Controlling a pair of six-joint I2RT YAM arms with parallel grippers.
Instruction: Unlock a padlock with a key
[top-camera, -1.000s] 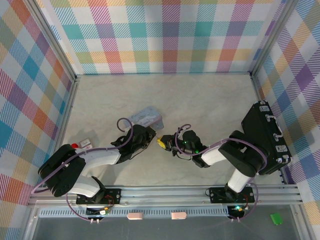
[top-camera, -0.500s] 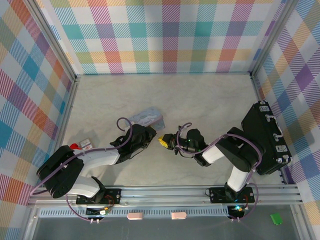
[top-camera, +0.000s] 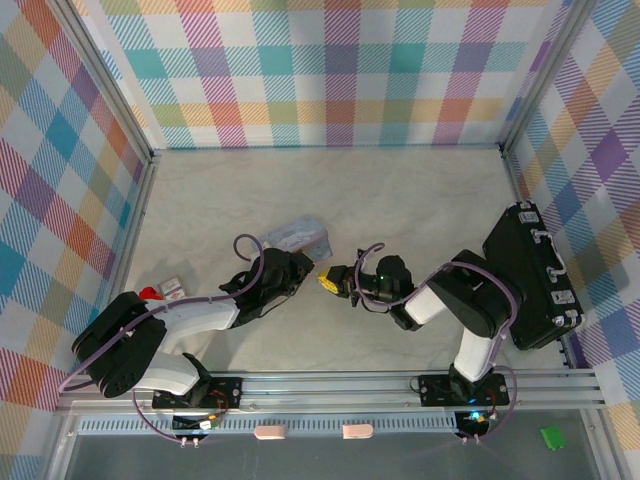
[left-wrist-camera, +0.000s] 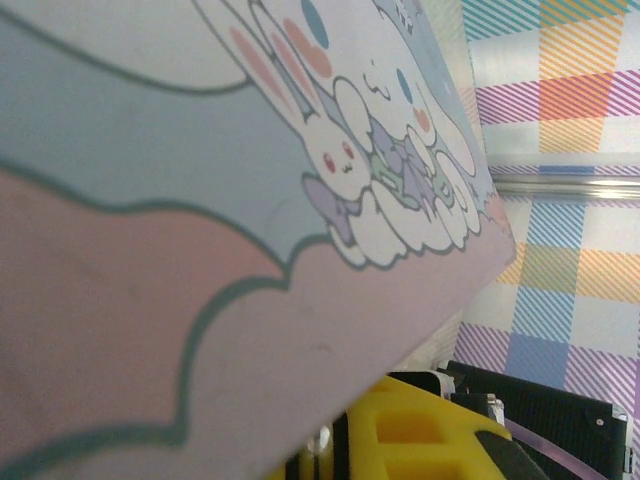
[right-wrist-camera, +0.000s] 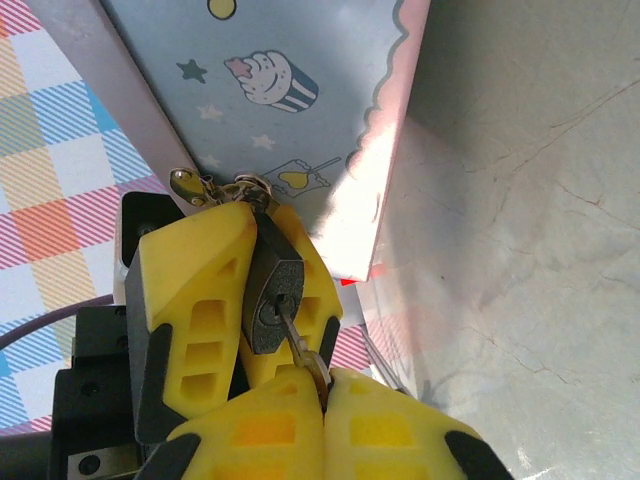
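Two pairs of yellow fingers meet in front of the pale-blue cartoon-printed tin box (right-wrist-camera: 300, 100). The left gripper (right-wrist-camera: 258, 240) pinches the tiny blackish metal padlock (right-wrist-camera: 272, 300) by its flat sides. The right gripper (right-wrist-camera: 325, 385) has its fingers pressed together on the head of the thin silvery metal key (right-wrist-camera: 298, 352), whose blade reaches into the keyhole just past their tips. Both pieces look light, stiff and slick, so the hold belongs on the key head's flat faces, and the thin blade calls for a gentle twist.
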